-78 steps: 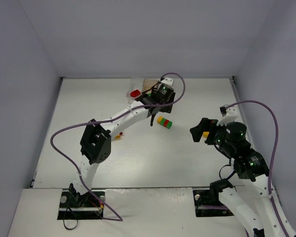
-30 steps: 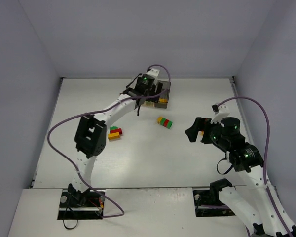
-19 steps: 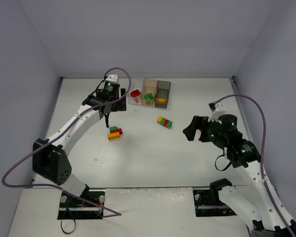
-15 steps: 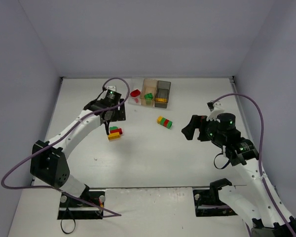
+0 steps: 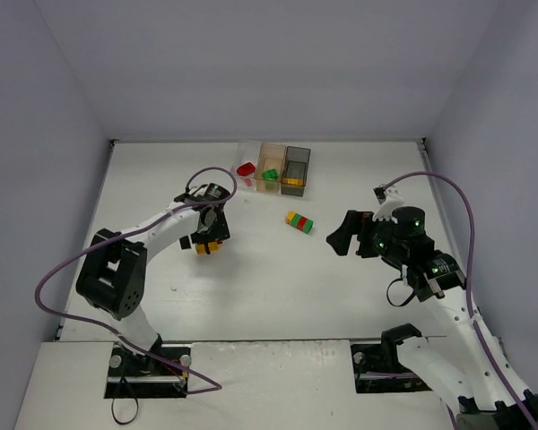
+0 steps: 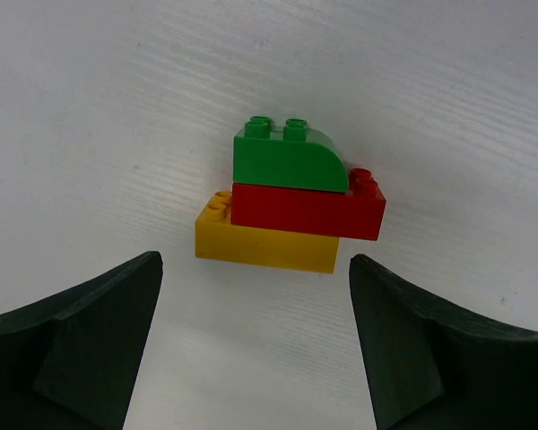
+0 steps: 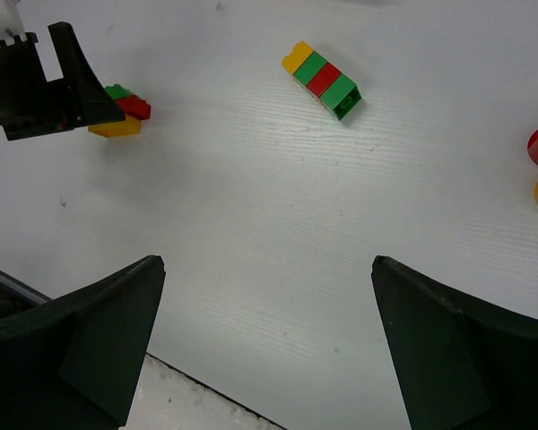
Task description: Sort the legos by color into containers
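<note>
At the left gripper [image 6: 254, 262]: spread wide, gripping nothing, poised low over a three-brick stack [image 6: 291, 206] at the centre of the wrist view, green on red on yellow, lying on the table [image 6: 448, 107]. At the right gripper [image 7: 267, 262]: likewise wide and empty, hanging at mid right of the overhead view. Beyond it, at upper centre of its wrist view, a four-brick row [image 7: 323, 81] in yellow, green, red, green. Along the far table edge, three boxes [image 5: 295, 161] side by side, with a red piece [image 5: 245, 169] in the left one and a green piece [image 5: 271, 176] in the middle one.

The left jaws have swung from the containers [image 5: 296, 154] down over the green-red-yellow stack [image 6: 291, 206].
</note>
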